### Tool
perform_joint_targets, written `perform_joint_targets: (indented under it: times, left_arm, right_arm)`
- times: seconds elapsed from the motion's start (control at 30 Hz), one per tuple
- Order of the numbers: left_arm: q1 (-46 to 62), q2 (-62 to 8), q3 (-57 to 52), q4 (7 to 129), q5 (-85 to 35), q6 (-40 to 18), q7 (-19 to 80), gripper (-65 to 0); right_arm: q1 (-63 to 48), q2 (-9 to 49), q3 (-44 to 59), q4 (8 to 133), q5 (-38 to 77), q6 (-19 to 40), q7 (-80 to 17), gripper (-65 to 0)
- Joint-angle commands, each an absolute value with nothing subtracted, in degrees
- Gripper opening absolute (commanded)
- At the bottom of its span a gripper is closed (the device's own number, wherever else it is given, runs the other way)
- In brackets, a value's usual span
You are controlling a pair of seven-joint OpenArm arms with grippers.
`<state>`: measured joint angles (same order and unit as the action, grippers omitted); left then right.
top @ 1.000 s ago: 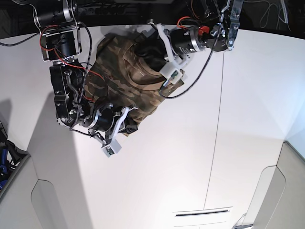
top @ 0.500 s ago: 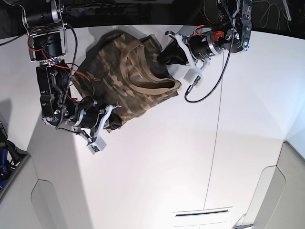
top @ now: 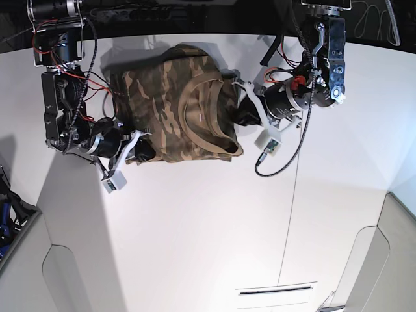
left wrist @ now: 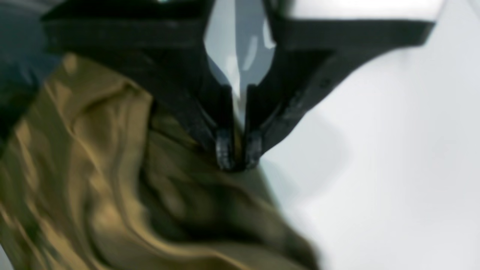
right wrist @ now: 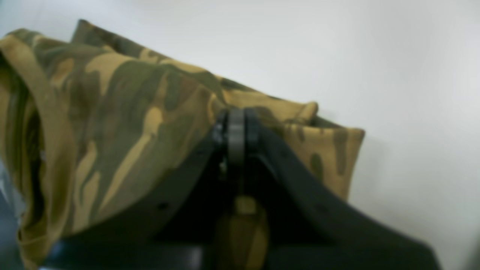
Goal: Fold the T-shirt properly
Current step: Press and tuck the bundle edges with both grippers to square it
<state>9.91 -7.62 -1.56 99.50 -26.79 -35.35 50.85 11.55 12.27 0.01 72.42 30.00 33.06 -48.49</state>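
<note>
The camouflage T-shirt [top: 179,107] lies bunched and partly folded on the white table, collar showing near its right side. My left gripper [top: 239,118], on the base view's right, is shut on the shirt's right edge; in the left wrist view its tips [left wrist: 238,152] pinch the cloth [left wrist: 112,180]. My right gripper [top: 143,151], on the base view's left, is shut on the shirt's lower left corner; in the right wrist view the closed tips [right wrist: 235,129] grip a fold of the shirt [right wrist: 123,112].
The white table [top: 214,234] stretches toward the front and right, with a seam line [top: 296,182] running down it. Dark equipment and cables sit along the back edge [top: 195,13]. A grey panel [top: 390,260] stands at the lower right.
Both grippers have pulled apart, spreading the shirt wider and flatter on the table. The left gripper swung down to the shirt's right edge.
</note>
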Motion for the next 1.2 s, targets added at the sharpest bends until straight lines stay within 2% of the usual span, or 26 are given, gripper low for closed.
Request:
perform_joint_targets:
  times: [0.0, 0.07, 0.23, 0.4, 0.6, 0.8, 1.17]
  left_arm:
    - [8.78, -7.84, -1.87, 100.31, -28.03, -35.22, 49.28, -59.4]
    - [8.4, -7.84, -2.72, 100.64, -29.91, -35.29, 49.32, -59.4]
    - [11.11, -7.81, -5.58, 108.03, -39.72, -40.0, 53.04, -59.4]
    - [18.0, -7.81, -4.73, 114.98, -45.67, -40.0, 55.92, -59.4]
    - [22.59, -7.77, 3.27, 114.3, -43.75, -40.0, 53.71, -59.4]
    - [22.11, -7.64, 10.28, 109.38, -35.03, -40.0, 47.81, -59.4]
    - [12.05, -7.64, 9.74, 95.85, -29.1, -38.09, 47.37, -59.4]
  right_arm:
    - [12.21, 12.69, 1.3, 73.3, 30.22, 33.34, -48.66, -65.0]
    - [11.99, 12.69, 3.55, 73.3, 31.2, 33.47, -48.66, -65.0]
    - [11.9, 12.69, 7.84, 73.3, 33.8, 33.5, -48.62, -65.0]
    - [11.97, 12.6, 8.4, 73.3, 34.09, 33.47, -46.96, -65.0]
    - [13.3, 12.34, 8.4, 73.28, 33.8, 33.47, -43.48, -65.0]
    - [15.73, 11.2, 8.36, 73.28, 33.39, 33.47, -43.59, -65.0]
    - [15.4, 10.31, 8.12, 73.23, 32.36, 33.47, -48.47, -65.0]
